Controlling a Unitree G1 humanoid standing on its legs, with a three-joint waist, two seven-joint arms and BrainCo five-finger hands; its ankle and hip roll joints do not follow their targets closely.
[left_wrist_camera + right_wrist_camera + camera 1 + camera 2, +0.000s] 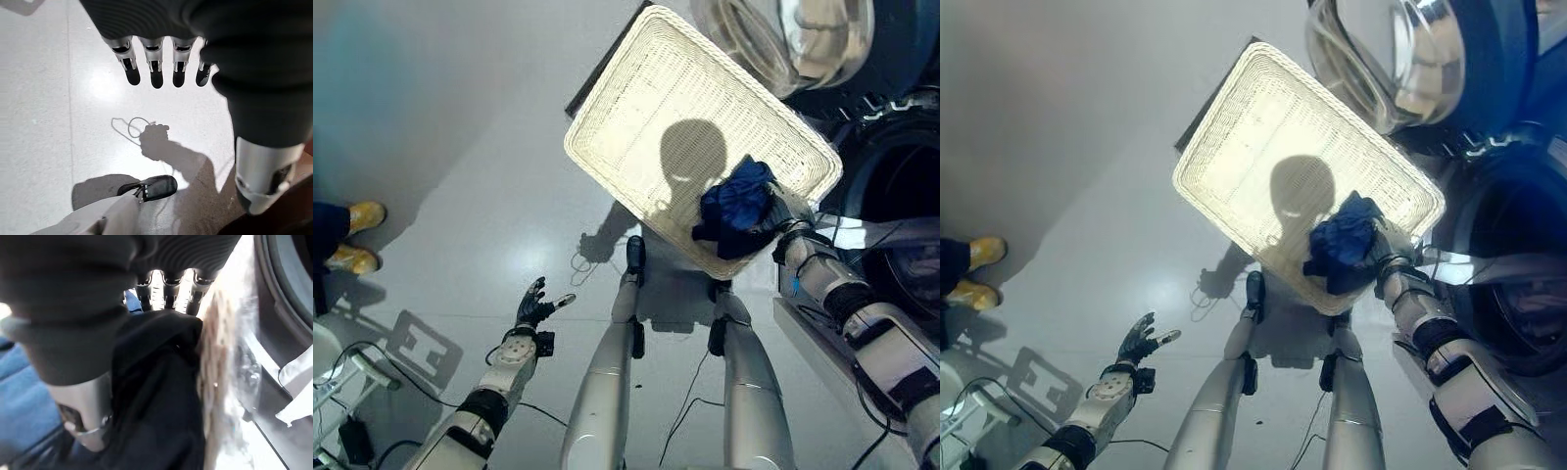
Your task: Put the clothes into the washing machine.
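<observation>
Washer point(901, 176) stood at my right with its door point(783, 39) swung open. I saw the white wicker basket point(656, 108) beside it, my right hand point(781, 211) open on the dark blue clothes point(736, 208) at its near corner. My left hand point(533, 305) hung spread over the floor point(440, 147).

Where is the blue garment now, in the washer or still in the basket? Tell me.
Still in the basket: the blue garment is bunched at its rim, the right hand open on it.

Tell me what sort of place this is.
Probably a laundry area: a front-loading washing machine with its glass door swung open, a white wicker basket on a grey floor, and blue clothes under the right hand.
</observation>
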